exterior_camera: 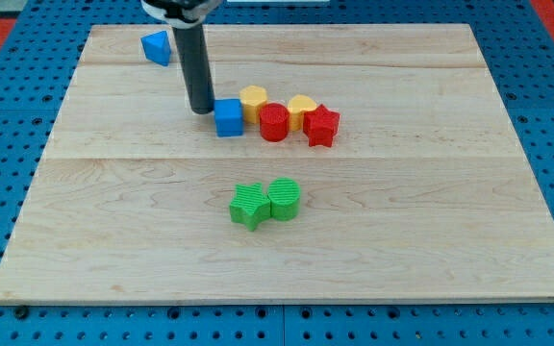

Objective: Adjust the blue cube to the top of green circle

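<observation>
The blue cube (228, 117) sits on the wooden board (431, 240), above centre. My tip (201, 111) rests just left of it, touching or nearly touching its left side. The green circle (284, 198) lies below and to the right of the cube, near the board's middle, touching a green star (249, 205) on its left.
Right of the blue cube stands a tight group: a yellow block (253, 100), a red cylinder (274, 122), another yellow block (302, 110) and a red star (321, 125). A second blue block (157, 46) lies at the view's top left.
</observation>
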### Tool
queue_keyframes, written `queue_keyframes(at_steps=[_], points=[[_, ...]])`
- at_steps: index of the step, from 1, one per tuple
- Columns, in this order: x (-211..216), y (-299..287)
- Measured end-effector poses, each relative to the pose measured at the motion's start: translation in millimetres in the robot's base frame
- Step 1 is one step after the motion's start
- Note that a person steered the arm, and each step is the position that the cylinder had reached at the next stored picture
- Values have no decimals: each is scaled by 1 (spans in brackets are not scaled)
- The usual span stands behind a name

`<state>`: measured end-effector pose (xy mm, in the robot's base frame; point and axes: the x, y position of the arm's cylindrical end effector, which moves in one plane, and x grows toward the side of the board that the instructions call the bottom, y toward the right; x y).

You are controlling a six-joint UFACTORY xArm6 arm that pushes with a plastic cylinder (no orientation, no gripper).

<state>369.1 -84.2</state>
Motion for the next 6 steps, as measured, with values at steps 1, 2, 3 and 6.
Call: queue_keyframes(at_steps=[1, 2, 3, 6], points=[[-1, 24], [-12, 17], [6, 39], [40, 57]])
